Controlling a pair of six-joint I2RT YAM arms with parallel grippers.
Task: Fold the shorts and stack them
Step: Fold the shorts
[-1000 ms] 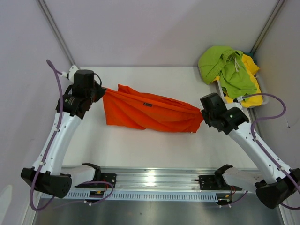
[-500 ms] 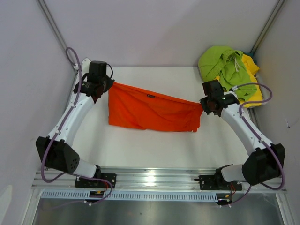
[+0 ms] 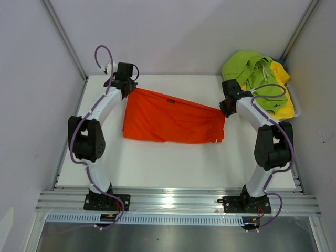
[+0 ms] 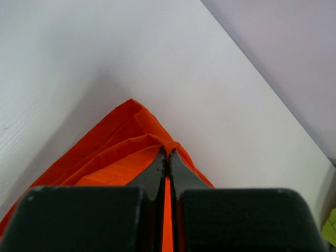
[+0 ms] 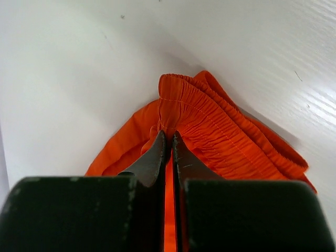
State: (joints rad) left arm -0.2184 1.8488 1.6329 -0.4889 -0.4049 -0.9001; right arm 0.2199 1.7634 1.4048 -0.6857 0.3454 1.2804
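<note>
The orange shorts are stretched out across the far half of the table. My left gripper is shut on their far left corner, seen pinched between the jaws in the left wrist view. My right gripper is shut on the gathered waistband at their right end, seen in the right wrist view. The lime green shorts lie crumpled on the yellow shorts at the back right.
The pile sits in a white tray by the right wall. Walls close the table at the back, left and right. A metal rail runs along the near edge.
Both arms have stretched toward the back of the table, carrying the orange shorts away from the near edge and drawing them flatter. Both grips have held.
</note>
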